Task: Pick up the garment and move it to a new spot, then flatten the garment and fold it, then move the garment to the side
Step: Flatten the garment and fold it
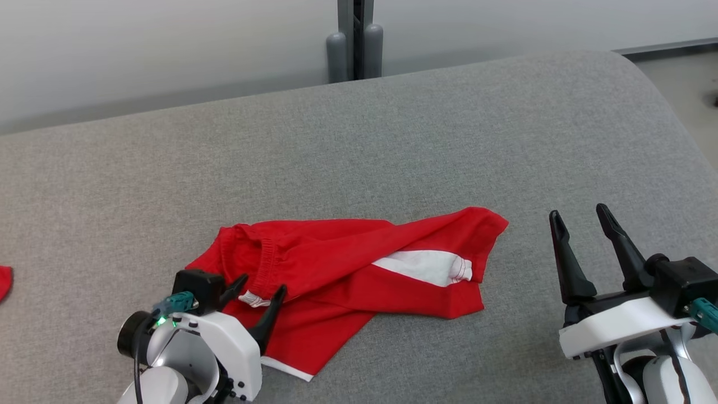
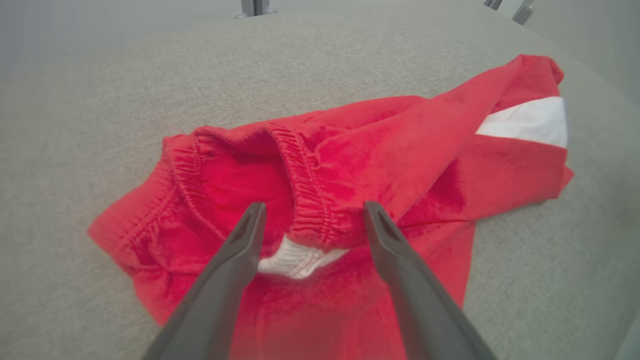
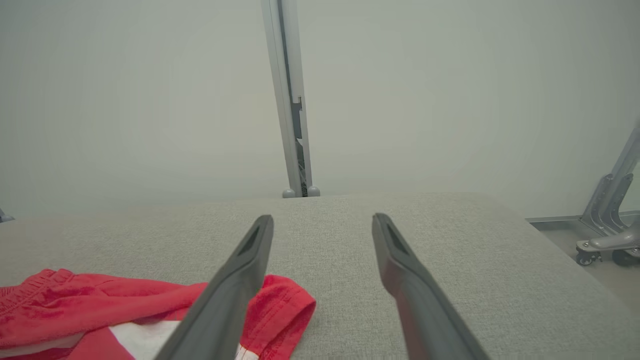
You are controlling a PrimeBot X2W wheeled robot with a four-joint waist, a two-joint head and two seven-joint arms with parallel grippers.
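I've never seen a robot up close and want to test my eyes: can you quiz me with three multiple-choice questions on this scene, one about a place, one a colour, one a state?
1. The left gripper is: A over the garment's waistband; B beside the metal post; C above the floor.
2. The garment's patch is: A blue; B white; C black.
3. The right gripper is: A shut on cloth; B shut, empty; C open, empty.
Answers: 1 A, its fingers straddle the elastic waistband; 2 B, white against red cloth; 3 C, it is spread above the bare grey surface.
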